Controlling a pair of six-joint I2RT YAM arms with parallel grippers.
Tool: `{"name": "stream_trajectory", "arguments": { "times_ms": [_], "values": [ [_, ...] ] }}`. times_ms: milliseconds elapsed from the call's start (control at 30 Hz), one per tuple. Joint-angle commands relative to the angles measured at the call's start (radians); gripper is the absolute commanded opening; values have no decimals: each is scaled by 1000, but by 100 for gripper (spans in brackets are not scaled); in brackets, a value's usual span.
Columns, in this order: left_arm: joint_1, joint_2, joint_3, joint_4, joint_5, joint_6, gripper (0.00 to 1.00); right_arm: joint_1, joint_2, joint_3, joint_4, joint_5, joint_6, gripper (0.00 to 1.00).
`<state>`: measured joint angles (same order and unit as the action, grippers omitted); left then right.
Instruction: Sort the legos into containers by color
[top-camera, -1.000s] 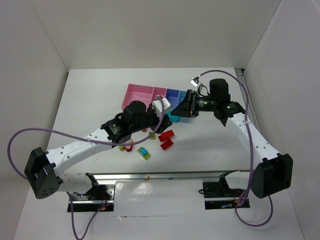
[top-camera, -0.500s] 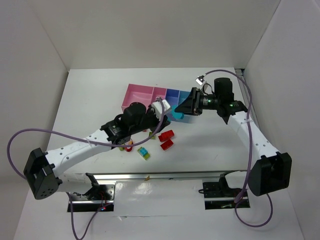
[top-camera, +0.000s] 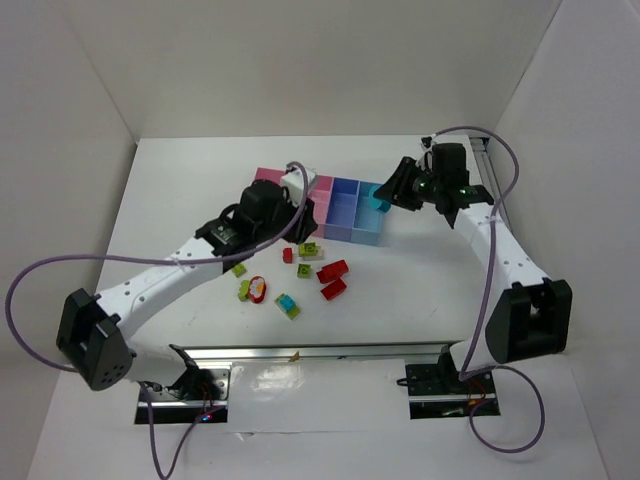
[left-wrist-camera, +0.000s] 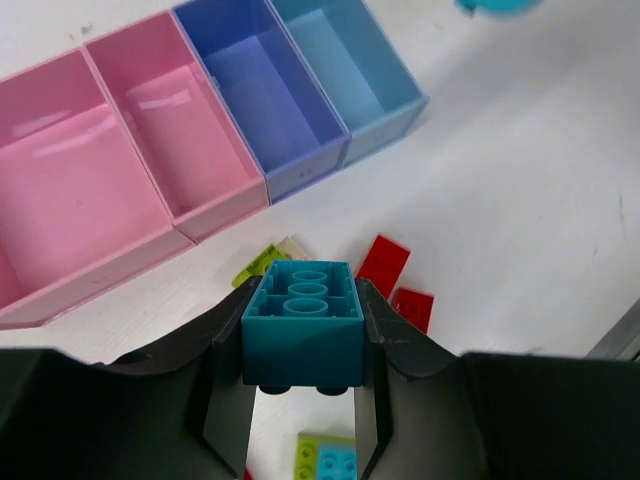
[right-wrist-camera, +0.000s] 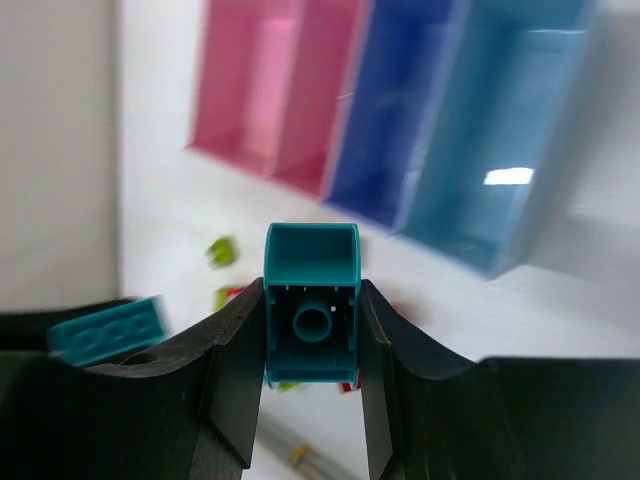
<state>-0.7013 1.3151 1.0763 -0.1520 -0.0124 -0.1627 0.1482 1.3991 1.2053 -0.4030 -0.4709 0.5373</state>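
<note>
Two claws are each gripping a teal lego, and both are sitting in new places against the row of containers.

Your left claw is clamping a long teal brick by its two long sides, with the studs pointing away from the wrist camera. A second ago this claw was hanging just in front of the row, near the blue bin. Now, in the overhead view, it is showing over the pink end of the row, and its arm is lying further left.

Your right claw is squeezing a rounded teal brick, with the hollow underside facing its camera. It was reaching down at the front of the row, right beside the left claw. Now it is hovering at the light blue bin on the row's right end, well apart from the left claw.

With the left arm swung aside, the loose legos in front of the row are showing more fully on the table. Two red bricks are lying nearest the blue bin's front, and a lime one is sitting just left of them. A lime-and-teal piece is lying furthest from the row.
</note>
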Motion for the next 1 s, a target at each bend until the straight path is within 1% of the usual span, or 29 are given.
{"name": "stream_trajectory", "arguments": {
  "times_ms": [0, 33, 67, 100, 167, 267, 367, 400, 500, 667, 700, 767, 800, 833, 933, 967],
  "values": [
    [26, 85, 161, -75, -17, -130, 0, 25, 89, 42, 39, 290, -28, 29],
    [26, 107, 192, -114, -17, -152, 0, 25, 112, 42, 50, 308, -28, 29],
    [40, 154, 255, -132, 32, -175, 0, 25, 135, 66, 62, 308, -28, 29],
    [40, 179, 286, -148, 57, -185, 0, 25, 185, 79, 76, 308, -37, 29],
    [49, 231, 377, -193, 71, -216, 0, 25, 228, 105, 90, 295, -50, 29],
    [59, 317, 453, -250, 71, -253, 0, 34, 299, 161, 89, 295, -69, 29],
    [59, 369, 475, -250, 57, -273, 0, 34, 342, 180, 89, 295, -80, 30],
    [59, 380, 487, -250, 57, -273, 0, 34, 351, 180, 89, 295, -80, 33],
    [59, 430, 546, -261, 46, -273, 0, 34, 403, 240, 52, 285, -80, 35],
    [59, 489, 640, -297, 69, -282, 0, 34, 477, 319, 3, 272, -80, 44],
    [59, 502, 686, -320, 69, -282, 0, 34, 486, 336, -37, 272, -70, 50],
    [59, 559, 746, -346, 81, -291, 0, 34, 486, 346, -37, 255, -60, 72],
    [59, 584, 781, -365, 91, -291, 0, 34, 486, 346, -46, 242, -60, 85],
    [59, 608, 850, -394, 101, -291, 0, 34, 477, 356, -46, 233, -50, 91],
    [59, 725, 979, -443, 101, -291, 0, 34, 425, 372, -92, 247, -30, 97],
    [59, 755, 1072, -484, 114, -291, 0, 34, 399, 353, -108, 318, -20, 97]
  ]
}}
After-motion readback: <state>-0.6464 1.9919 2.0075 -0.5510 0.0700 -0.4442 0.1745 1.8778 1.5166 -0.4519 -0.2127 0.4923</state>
